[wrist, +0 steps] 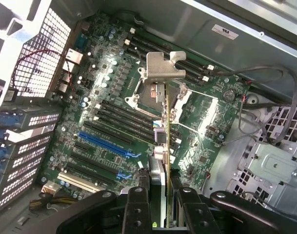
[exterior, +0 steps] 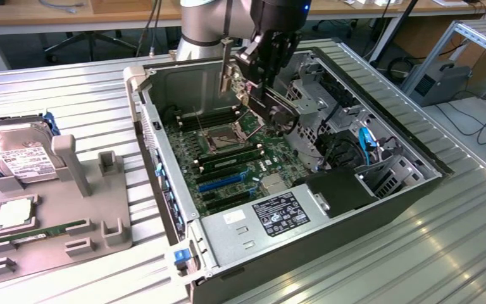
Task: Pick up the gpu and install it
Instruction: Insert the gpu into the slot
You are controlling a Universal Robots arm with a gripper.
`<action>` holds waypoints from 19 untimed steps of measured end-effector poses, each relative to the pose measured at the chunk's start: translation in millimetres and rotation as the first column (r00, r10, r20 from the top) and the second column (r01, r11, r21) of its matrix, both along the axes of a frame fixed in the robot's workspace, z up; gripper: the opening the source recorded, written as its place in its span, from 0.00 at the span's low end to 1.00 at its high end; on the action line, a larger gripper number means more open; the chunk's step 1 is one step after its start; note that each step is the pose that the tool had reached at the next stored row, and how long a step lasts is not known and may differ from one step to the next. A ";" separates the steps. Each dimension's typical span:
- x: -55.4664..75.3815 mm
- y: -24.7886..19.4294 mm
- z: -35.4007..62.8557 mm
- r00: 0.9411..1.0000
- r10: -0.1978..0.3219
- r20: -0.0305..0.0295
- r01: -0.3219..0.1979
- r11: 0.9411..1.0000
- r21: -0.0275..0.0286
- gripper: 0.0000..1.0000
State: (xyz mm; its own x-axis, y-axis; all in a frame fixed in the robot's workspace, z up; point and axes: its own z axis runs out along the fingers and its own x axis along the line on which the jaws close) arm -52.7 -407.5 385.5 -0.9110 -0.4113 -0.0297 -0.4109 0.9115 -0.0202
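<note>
Step in hand: carry-to-install, pick-up done. The end effector (wrist: 163,204) is clamped on the gpu (wrist: 167,126), fingers (wrist: 138,204) on either face of the card, which shows edge-on in the wrist view with its silver bracket (wrist: 163,66) at the far end. In the exterior view the end effector (exterior: 268,60) hangs inside the top of the open case (exterior: 142,82), the gpu (exterior: 252,88) clear of the board and not in any slot, with the bracket (exterior: 224,63) hanging upright beside it. Directly below the card sits the cpu socket (wrist: 187,105) w/ the black ram slots, so prob. not yet over target. The blue slot (wrist: 107,145) lies off to one side of the card and at an angle to it. My read: seating calls for the card edge squared to that slot and the bracket brought to the rear grille wall (wrist: 36,63) before any push down. In the way or close: loose cables (wrist: 265,78) and the drive cage (wrist: 275,161) on the side away from the blue slot, and the socket frame under the bracket tip. Further down the case from the end effector is the psu (exterior: 281,215), plus a blue cable (exterior: 364,142) near the cage. Well apart, outside the case on the desk (exterior: 57,88), a grey fixture (exterior: 99,221) carries a hard drive (exterior: 19,158) and a green ram stick (exterior: 36,233); neither matters here.
</note>
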 end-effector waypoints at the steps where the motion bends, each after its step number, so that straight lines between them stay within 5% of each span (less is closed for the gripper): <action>1: 0.0 0.0 0.0 1.000 0.004 0.000 -0.004 1.000 0.000 0.27; 19: 0.0 0.0 0.0 0.994 0.112 0.000 -0.112 0.994 0.000 0.27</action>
State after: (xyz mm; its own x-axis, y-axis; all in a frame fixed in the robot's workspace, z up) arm -52.7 -407.5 385.5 -0.8591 -0.5110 -0.0297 -0.5106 0.8596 -0.0202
